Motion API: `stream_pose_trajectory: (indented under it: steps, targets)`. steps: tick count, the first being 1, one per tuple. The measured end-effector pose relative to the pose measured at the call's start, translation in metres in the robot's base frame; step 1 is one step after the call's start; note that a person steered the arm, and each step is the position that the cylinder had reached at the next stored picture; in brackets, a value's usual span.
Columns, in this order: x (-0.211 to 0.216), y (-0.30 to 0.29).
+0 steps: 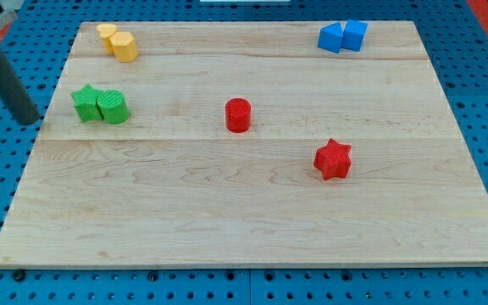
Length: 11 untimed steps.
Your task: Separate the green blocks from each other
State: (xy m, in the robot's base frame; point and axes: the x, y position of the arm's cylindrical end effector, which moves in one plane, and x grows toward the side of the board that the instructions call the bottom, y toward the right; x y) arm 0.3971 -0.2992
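A green star block point(85, 102) and a green cylinder point(113, 107) sit touching each other at the left of the wooden board point(244, 203). My tip point(29, 119) is at the lower end of the dark rod, just off the board's left edge. It is left of the green star, with a gap between them.
Two yellow blocks point(119, 41) sit together at the top left. Two blue blocks point(343, 36) sit together at the top right. A red cylinder point(238, 114) is near the middle. A red star point(333, 159) is right of centre.
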Motion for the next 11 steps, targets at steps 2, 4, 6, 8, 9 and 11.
stream_pose_trajectory:
  steps: [2,4,6,8,9,11]
  targets:
    - [-0.035,0.034]
    - [0.042,0.066]
    - [0.052,0.043]
    - [0.002,0.057]
    - [-0.005,0.112]
    - [-0.006,0.166]
